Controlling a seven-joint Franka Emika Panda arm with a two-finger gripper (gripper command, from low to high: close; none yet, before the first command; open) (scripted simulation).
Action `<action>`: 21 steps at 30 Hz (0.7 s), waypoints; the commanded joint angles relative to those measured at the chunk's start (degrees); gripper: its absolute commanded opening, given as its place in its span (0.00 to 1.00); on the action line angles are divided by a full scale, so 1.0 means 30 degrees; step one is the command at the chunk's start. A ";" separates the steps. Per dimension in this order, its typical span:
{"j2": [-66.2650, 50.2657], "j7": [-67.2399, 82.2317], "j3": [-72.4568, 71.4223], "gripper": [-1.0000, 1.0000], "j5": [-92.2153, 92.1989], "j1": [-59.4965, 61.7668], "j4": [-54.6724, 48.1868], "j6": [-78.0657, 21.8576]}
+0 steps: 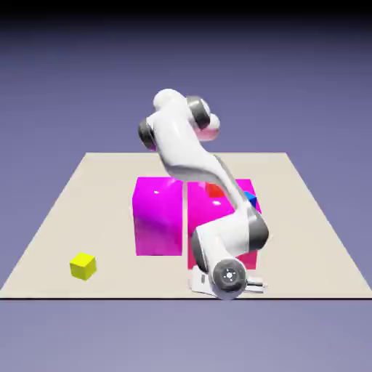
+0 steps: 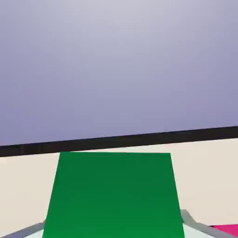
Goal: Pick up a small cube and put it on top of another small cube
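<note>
The small teal-green cube (image 2: 114,195) fills the lower part of the hand view, sitting between the two grey fingertips (image 2: 193,224) that flank it. My gripper (image 2: 114,232) is shut on it, low over the table. In the exterior view the hand (image 1: 227,276) lies close to the table's near edge, and the arm hides the green cube there. The other small cube, bright yellow (image 1: 83,266), rests on the table at the exterior view's left, well apart from the hand.
Two big magenta blocks (image 1: 158,216) (image 1: 243,256) stand side by side mid-table, right behind the hand. A red cube (image 1: 215,190) and a blue cube (image 1: 251,196) sit on top of the right one. The table's edge (image 2: 116,139) runs just past the held cube.
</note>
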State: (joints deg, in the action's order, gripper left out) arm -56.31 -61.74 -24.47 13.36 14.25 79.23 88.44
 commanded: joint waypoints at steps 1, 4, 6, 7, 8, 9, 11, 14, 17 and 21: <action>0.0239 0.0832 0.0626 0.00 0.0130 0.0016 0.0145 0.0036; 0.0953 0.3324 0.2504 0.00 0.0402 0.0062 0.0579 0.0163; 0.1430 0.4985 0.3756 0.00 0.0584 0.0094 0.0868 0.0247; 0.1668 0.5816 0.4381 0.00 0.0675 0.0109 0.1013 0.0289; 0.1906 0.6646 0.5007 0.00 0.0766 0.0125 0.1157 0.0332; 0.2144 0.7477 0.5633 0.00 0.0857 0.0140 0.1302 0.0374; 0.2621 0.9138 0.6885 0.00 0.1039 0.0172 0.1591 0.0458; 0.3336 1.1630 0.8763 0.00 0.1311 0.0218 0.2025 0.0585; 0.4050 1.4122 1.0641 0.00 0.1584 0.0265 0.2459 0.0712; 0.4549 1.5859 1.1950 0.00 0.1774 0.0298 0.2762 0.0800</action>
State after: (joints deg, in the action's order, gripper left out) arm -42.67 -14.16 11.38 18.58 15.14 87.51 90.81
